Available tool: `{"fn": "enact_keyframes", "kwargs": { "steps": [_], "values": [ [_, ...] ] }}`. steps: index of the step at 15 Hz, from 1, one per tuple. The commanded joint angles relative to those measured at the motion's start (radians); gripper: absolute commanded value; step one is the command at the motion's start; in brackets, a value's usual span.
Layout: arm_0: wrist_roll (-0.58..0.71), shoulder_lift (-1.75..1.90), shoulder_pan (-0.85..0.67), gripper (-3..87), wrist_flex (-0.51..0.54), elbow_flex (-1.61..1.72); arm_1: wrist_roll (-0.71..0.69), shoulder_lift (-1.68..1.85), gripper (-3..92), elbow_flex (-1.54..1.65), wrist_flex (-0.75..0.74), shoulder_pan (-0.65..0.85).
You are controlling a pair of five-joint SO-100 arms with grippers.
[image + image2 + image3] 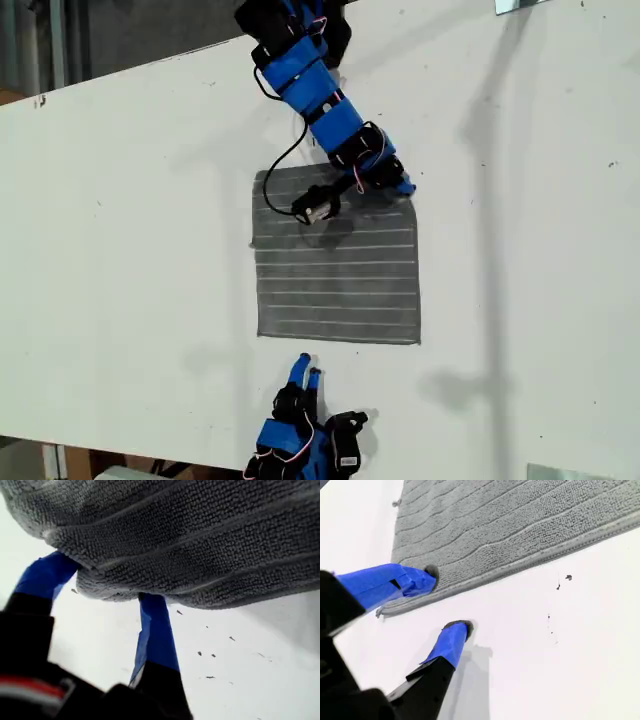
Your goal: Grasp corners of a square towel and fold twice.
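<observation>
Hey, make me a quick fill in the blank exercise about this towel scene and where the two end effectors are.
1. The towel lies on a ____ table.
2. My first end effector has towel fabric between its ____ fingers.
3. My second end effector is ____, by the towel's edge.
4. The towel's thin stripes are ____ than the grey cloth.

Missing words: white; blue; open; paler

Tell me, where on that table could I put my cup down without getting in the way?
The bare white table on the exterior view's left of the towel is widest, and the stretch on its right is open too. It is crowded at the towel's far edge, where my first hand works, and near the close edge by my second hand.
</observation>
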Motion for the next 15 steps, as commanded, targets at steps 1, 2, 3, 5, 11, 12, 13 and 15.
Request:
{"fn": "enact_keyframes", "kwargs": {
  "steps": [1,2,3,5,11,12,13,15],
  "values": [
    [-0.008,0.003,0.021,17.1,-0.017,0.002,-0.003,-0.009,-0.1,-0.063,0.0,0.028],
    [0.003,0.032,0.048,16.6,-0.037,-0.017,-0.003,-0.009,-0.1,-0.071,0.002,0.025],
    [0.012,-0.002,0.061,15.9,-0.057,-0.083,-0.003,-0.009,-0.1,-0.075,0.005,0.025],
    [0.026,-0.541,0.114,16.3,-0.129,-0.4,-0.003,-0.011,-0.1,-0.077,0.008,0.031],
    [-0.089,-1.634,0.443,20.9,-0.124,-1.155,0.012,-0.029,-0.1,-0.075,0.028,0.006],
    [-0.124,-1.7,0.497,21.7,-0.158,-1.178,0.012,-0.032,-0.1,-0.075,0.028,0.005],
    [-0.189,-1.747,0.543,23.0,-0.14,-1.213,0.012,-0.034,-0.1,-0.075,0.026,0.005],
    [-0.224,-1.798,0.591,24.6,-0.169,-1.247,0.009,-0.046,-0.1,-0.075,0.014,0.009]
  ]
}}
